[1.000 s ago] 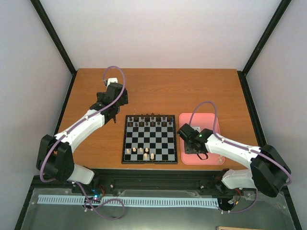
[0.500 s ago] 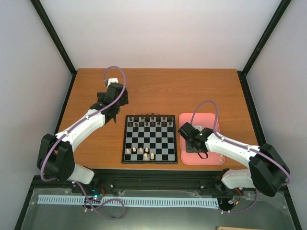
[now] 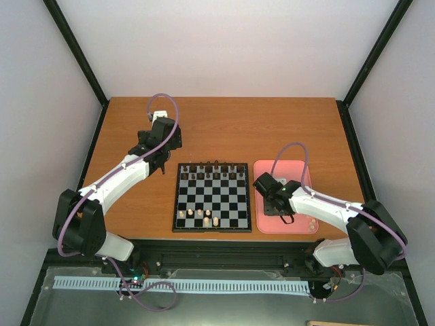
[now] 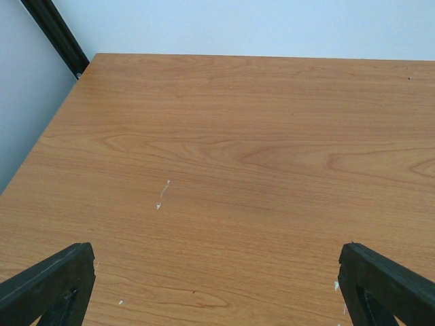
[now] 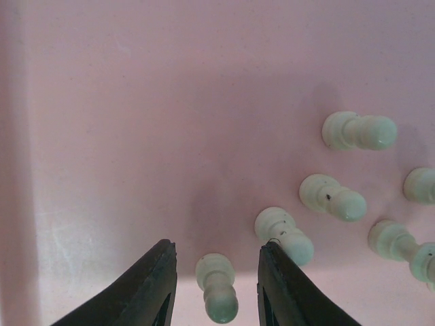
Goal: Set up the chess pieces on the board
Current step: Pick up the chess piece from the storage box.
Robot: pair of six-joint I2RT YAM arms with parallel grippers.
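Top external: table (image 3: 224, 129); board (image 3: 212, 197) at centre, pink tray (image 3: 265, 225) just right. Left gripper (image 4: 214, 251) spread wide, empty. Right gripper (image 5: 217, 248) part-open, astride one lying piece (image 5: 217, 295), untouched; more chess pieces (image 5: 333, 195) in tray, many on board.

board (image 3: 221, 201): black and white checks, black border
pieces (image 5: 216, 288): pale cream
dark pieces (image 3: 212, 167): dark brown
tray (image 5: 170, 102): plain pink
table (image 4: 238, 156): orange-brown wood grain
cables (image 3: 163, 96): purple
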